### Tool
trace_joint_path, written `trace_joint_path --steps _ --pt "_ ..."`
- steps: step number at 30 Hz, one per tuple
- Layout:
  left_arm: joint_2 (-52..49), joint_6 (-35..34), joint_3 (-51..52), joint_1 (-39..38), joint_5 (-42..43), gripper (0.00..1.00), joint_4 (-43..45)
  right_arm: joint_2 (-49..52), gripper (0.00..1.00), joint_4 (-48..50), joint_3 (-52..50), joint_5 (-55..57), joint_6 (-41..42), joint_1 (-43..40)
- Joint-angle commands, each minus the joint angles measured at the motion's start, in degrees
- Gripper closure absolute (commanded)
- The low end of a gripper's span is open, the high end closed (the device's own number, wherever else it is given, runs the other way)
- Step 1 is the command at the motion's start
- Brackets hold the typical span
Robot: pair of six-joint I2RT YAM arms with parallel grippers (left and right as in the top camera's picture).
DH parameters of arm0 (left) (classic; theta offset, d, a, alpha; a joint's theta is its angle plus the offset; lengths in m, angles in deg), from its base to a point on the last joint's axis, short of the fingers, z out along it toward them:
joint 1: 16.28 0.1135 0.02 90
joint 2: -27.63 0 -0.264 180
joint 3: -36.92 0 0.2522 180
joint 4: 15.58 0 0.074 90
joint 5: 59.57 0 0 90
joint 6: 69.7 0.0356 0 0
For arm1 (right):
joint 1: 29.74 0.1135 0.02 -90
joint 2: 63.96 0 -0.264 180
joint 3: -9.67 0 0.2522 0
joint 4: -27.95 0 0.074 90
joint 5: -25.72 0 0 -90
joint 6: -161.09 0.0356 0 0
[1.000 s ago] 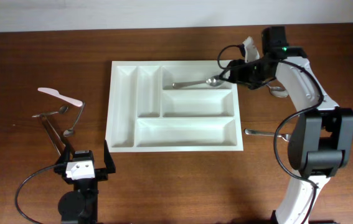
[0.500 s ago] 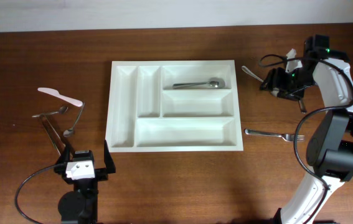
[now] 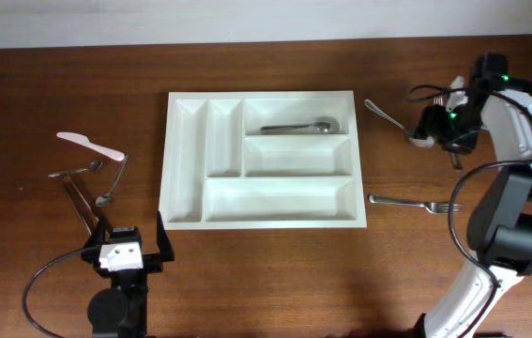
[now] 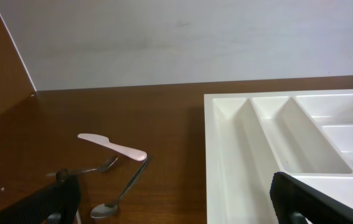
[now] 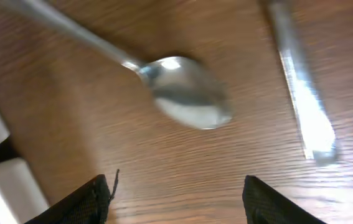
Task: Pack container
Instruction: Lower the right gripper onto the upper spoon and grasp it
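The white cutlery tray [image 3: 186, 160] lies mid-table, and its left part shows in the left wrist view [image 4: 226, 155]. One spoon [image 3: 298, 127] lies in the top long compartment. My right gripper [image 3: 433, 130] is open and empty. It hovers just above a second spoon [image 3: 389, 118] on the table right of the tray. That spoon's bowl [image 5: 185, 96] lies just beyond my right fingers [image 5: 176, 202]. My left gripper [image 3: 125, 246] is open and empty near the front edge, left of the tray [image 4: 176, 208].
A fork [image 3: 414, 203] lies on the table right of the tray. Another utensil handle [image 5: 301, 87] lies beside the second spoon. At the left lie a pale knife [image 3: 87, 143], a spoon [image 3: 114, 176] and other cutlery [image 3: 76, 174]; the knife [image 4: 111, 145] and spoon [image 4: 123, 193] also show in the left wrist view.
My right gripper has left the spoon in the tray's top compartment and moved right, off the tray, to above the spoon on the table. The left arm has not moved.
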Motion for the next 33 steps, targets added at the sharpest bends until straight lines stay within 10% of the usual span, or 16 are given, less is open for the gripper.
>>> trace_joint_path --steps 1,33 --pt "0.3 1.1 0.4 -0.3 -0.2 0.01 0.1 1.3 0.31 0.3 -0.9 1.6 0.8 -2.0" --pt "0.3 1.1 0.4 -0.3 -0.2 0.01 0.1 8.6 0.51 12.5 -0.9 -10.8 0.9 -1.7"
